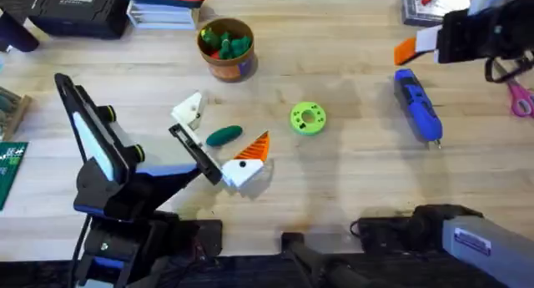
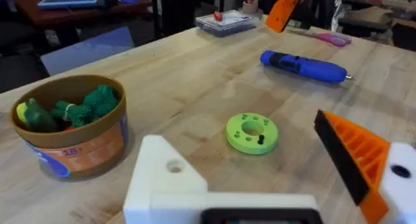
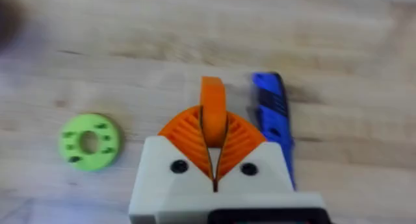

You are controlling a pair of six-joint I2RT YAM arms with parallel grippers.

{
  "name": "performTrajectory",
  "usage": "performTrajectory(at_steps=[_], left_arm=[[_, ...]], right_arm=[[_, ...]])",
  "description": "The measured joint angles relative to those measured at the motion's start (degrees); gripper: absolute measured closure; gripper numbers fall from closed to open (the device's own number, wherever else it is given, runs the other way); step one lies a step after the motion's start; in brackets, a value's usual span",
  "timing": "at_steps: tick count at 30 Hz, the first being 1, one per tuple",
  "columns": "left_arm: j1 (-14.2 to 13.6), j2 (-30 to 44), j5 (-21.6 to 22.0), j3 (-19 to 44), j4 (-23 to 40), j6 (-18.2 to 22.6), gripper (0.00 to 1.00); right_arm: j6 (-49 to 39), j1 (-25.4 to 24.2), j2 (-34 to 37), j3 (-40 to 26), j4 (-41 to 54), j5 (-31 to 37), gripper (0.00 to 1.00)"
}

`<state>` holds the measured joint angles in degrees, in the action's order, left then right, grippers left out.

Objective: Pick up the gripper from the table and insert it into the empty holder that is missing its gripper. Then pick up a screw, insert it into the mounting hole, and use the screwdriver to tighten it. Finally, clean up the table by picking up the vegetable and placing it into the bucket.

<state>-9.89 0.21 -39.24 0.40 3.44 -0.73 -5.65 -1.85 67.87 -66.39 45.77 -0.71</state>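
Observation:
My right gripper [image 1: 417, 46] hovers over the table's far right, shut on the small orange gripper [image 3: 213, 97], which sticks out between its orange pads. Close beside it on the table lies the blue screwdriver [image 1: 417, 106]. My left gripper [image 1: 219, 138] stands open low over the table's middle. One finger ends in the bare white holder [image 1: 190, 109], the other carries an orange pad [image 1: 255, 146]. The dark green vegetable [image 1: 224, 136] lies between them. The brown-orange bucket [image 1: 225, 48] holds several toy vegetables. A black screw stands in the bright green ring disc.
A bright green ring disc [image 1: 307, 118] lies between the left gripper and the screwdriver. Pink-handled scissors [image 1: 521, 98] lie at the right edge. A clear box [image 1: 434, 4] sits at the back right, dark cases at the back left.

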Motion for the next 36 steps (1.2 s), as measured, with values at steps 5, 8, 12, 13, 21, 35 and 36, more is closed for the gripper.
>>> performTrajectory(at_steps=[5, 8, 12, 13, 21, 35, 36], left_arm=[[0.0, 0.0, 0.0, 0.0, 0.0, 0.0, 0.015], [0.0, 0.0, 0.0, 0.0, 0.0, 0.0, 0.016], [0.0, 0.0, 0.0, 0.0, 0.0, 0.0, 0.015], [0.0, 0.0, 0.0, 0.0, 0.0, 0.0, 0.014], [0.0, 0.0, 0.0, 0.0, 0.0, 0.0, 0.015], [0.0, 0.0, -15.13, 0.2, 1.83, -0.26, 0.015], [0.0, 0.0, -15.89, 0.2, 1.92, -0.25, 0.015]], right_arm=[[4.79, 0.56, -10.93, 9.61, -9.18, -15.28, 0.989], [10.63, 2.75, -13.81, 16.82, -18.76, -25.92, 0.989], [20.9, 8.87, -12.0, 24.31, -32.89, -35.67, 0.989], [23.4, 10.77, -10.8, 25.27, -34.84, -37.1, 0.989], [38.05, 23.38, 2.5, 26.73, -53.89, -48.14, 0.989], [52.67, 26.62, 13.52, 26.73, -57.68, -65.51, 0.989], [52.82, 26.69, 13.52, 26.73, -57.69, -65.86, 0.989]])
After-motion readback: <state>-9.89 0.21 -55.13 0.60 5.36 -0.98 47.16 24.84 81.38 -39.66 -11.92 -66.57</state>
